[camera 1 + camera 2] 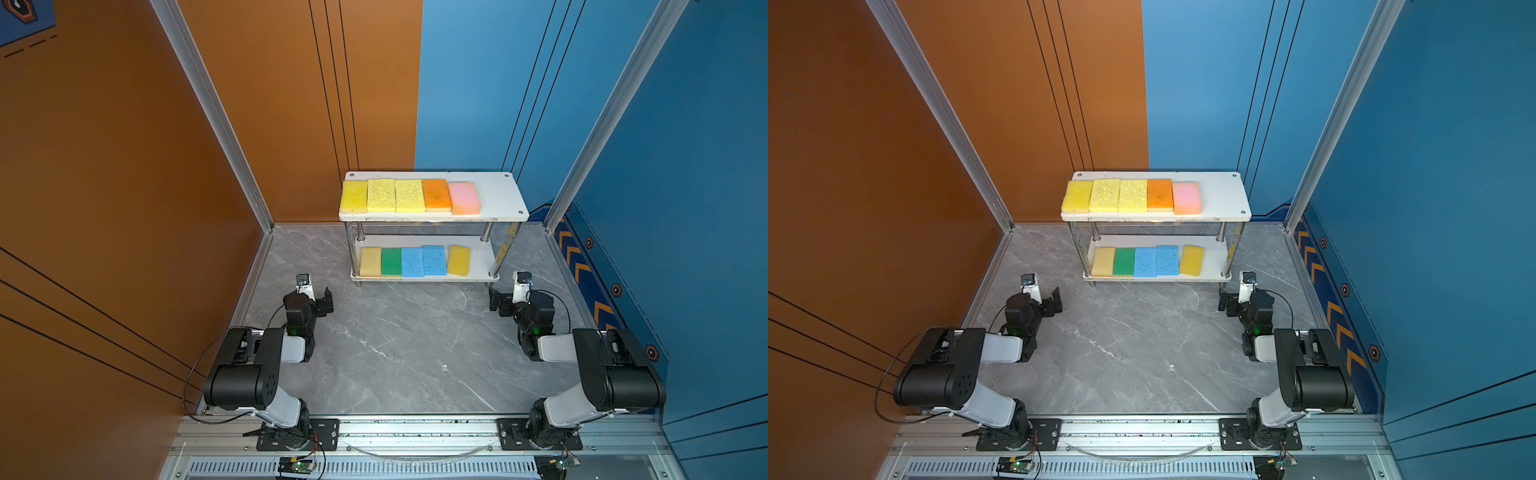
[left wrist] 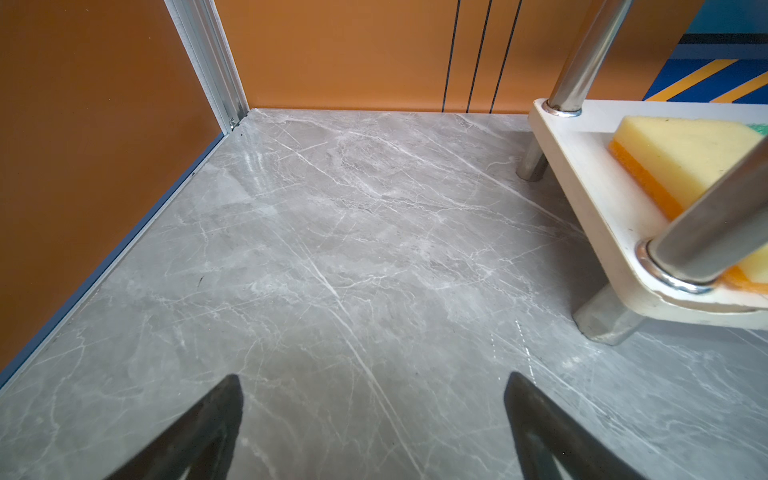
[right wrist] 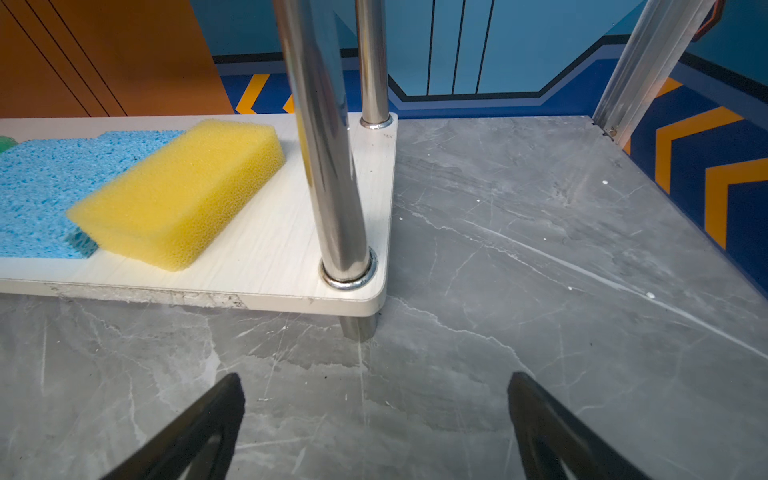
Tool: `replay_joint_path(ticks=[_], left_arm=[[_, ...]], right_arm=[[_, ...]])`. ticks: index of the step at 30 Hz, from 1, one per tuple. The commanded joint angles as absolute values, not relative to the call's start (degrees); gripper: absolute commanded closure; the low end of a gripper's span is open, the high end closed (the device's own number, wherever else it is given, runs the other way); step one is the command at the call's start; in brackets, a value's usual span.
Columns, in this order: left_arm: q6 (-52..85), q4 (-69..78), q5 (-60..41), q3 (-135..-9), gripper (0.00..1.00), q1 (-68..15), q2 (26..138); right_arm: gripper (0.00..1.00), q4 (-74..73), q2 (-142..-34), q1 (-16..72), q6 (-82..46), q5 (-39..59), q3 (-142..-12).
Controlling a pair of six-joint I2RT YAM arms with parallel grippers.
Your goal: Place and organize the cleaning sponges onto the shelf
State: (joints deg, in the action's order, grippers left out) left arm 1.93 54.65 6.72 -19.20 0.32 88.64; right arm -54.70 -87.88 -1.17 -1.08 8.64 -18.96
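Ten sponges (image 1: pixel 409 195) on shelf (image 1: pixel 498 195) (five per tier), left claw (image 2: pixel 373 380), right claw (image 3: pixel 376 380) agape

2 overhead; wrists low beside shelf (image 3: pixel 266 249).

Shelf (image 1: pixel 498 195) stands at 12 o'clock on the bench (image 1: pixel 395 353), with all ten sponges flat on it. Top board, 9 to 3: yellow sponge (image 1: pixel 354 196), two coarse yellow sponges (image 1: pixel 381 195), orange sponge (image 1: pixel 436 194), pink sponge (image 1: pixel 464 198). Bottom board: pale yellow sponge (image 1: pixel 370 262), green sponge (image 1: pixel 391 262), two light blue sponges (image 1: pixel 412 262), and a golden yellow sponge (image 1: pixel 459 260) skewed toward 1 o'clock.
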Motion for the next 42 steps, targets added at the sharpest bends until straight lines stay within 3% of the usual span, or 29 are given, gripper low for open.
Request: replay_joint_path(ticks=[1,8,18,26,42], left_arm=[[1.69,55.63,8.07,-20.18,0.02,0.00,89.38],[1.67,55.63,8.09,-20.13,0.02,0.00,89.36],[1.69,55.66,8.07,-20.17,0.02,0.00,89.33],[1.67,55.64,8.12,-20.17,0.02,0.00,89.36],[1.49,55.59,8.38,-20.30,0.02,-0.18,89.35]], right_arm=[[0.00,-60.66,-88.51,-0.88,-1.76,6.46,-16.87],[0.00,-65.60,-88.59,-0.27,-1.67,5.01,-14.28],[0.00,-54.15,-88.73,-0.68,-2.35,4.60,-20.43],[0.00,-53.26,-88.68,-1.05,-2.81,4.62,-20.83],[0.00,-51.85,-88.42,0.35,-4.19,-4.82,-21.37]])
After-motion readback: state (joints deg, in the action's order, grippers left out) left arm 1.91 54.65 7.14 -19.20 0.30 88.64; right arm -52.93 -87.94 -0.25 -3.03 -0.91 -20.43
